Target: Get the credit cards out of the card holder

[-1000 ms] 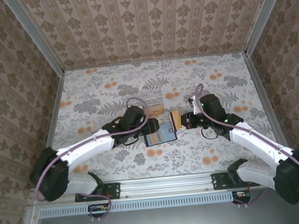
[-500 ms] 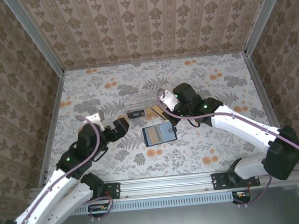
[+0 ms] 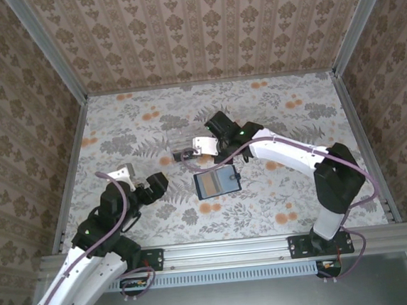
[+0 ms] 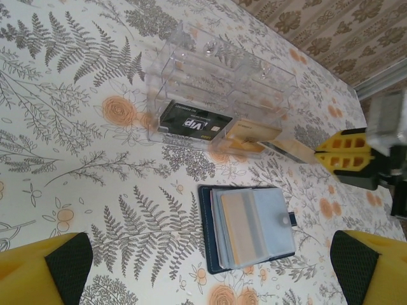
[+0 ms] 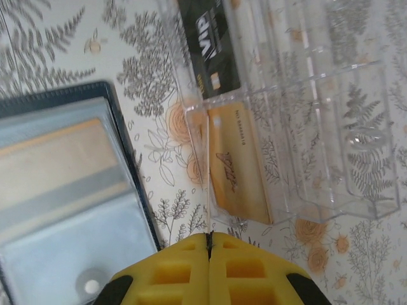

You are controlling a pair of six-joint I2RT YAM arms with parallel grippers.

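Right gripper (image 5: 208, 236) pinching a thin tan card (image 4: 289, 150) edge-on at the clear box (image 4: 216, 82) rim. Left gripper (image 3: 156, 183) hovering near-left, fingers spread wide, bare table (image 3: 115, 124) lying round it. Box holding two: black card (image 4: 194, 121), orange card (image 5: 238, 162). Card holder (image 4: 248, 229) lying open just near of the box, showing one orange-tan card (image 4: 241, 222).

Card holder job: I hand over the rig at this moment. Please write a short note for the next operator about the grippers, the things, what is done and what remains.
Grippers: the left gripper is open and empty; the right gripper is shut on a tan card, seen edge-on, at the clear box.
Things: the card holder lies open, with a sleeved orange card inside.
Done: a black card and an orange-tan card lie in the box.
Left: release the held card, then empty the holder.
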